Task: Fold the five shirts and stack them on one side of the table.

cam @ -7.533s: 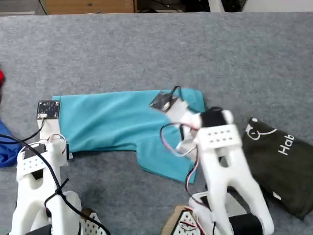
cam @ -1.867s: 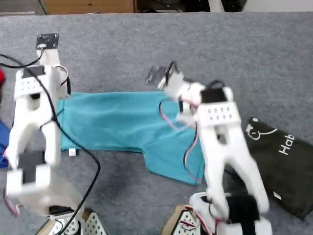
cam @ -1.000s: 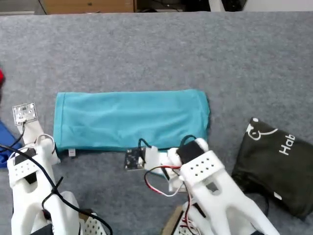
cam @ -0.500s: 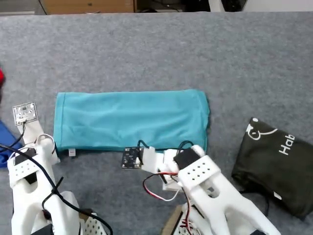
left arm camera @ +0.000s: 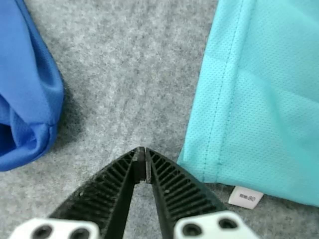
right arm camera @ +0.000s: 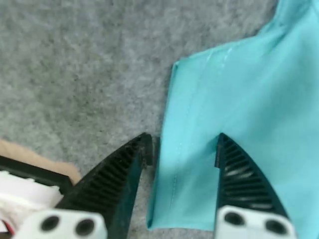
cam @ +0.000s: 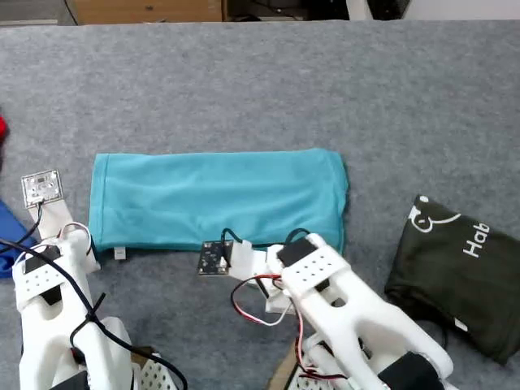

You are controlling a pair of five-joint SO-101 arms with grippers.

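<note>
From where I stand, the teal shirt (cam: 215,199) lies flat in the middle of the grey worktop (cam: 325,81). It is folded into a long band running left to right, with fairly straight edges and a broad stretch of bare felt beyond its far side. Well apart to its right, a dark shirt (cam: 455,268) sits folded near the right edge. At the left edge a blue shirt (cam: 8,244) is bunched up, with a strip of bare worktop between it and the teal one. The left claw (left arm camera: 141,167) hangs over that strip, beside the teal shirt's near left corner, its ribbed fingers pressed together with nothing between them. The left wrist view brings out the stitched hem down the teal shirt's left edge and a small white tag (left arm camera: 244,196) poking out at the corner. The right claw (right arm camera: 182,149) is at the teal shirt's near edge, partly open, with a hemmed flap of the teal cloth lying between its fingers. Whether either finger touches the cloth I cannot tell.
</note>
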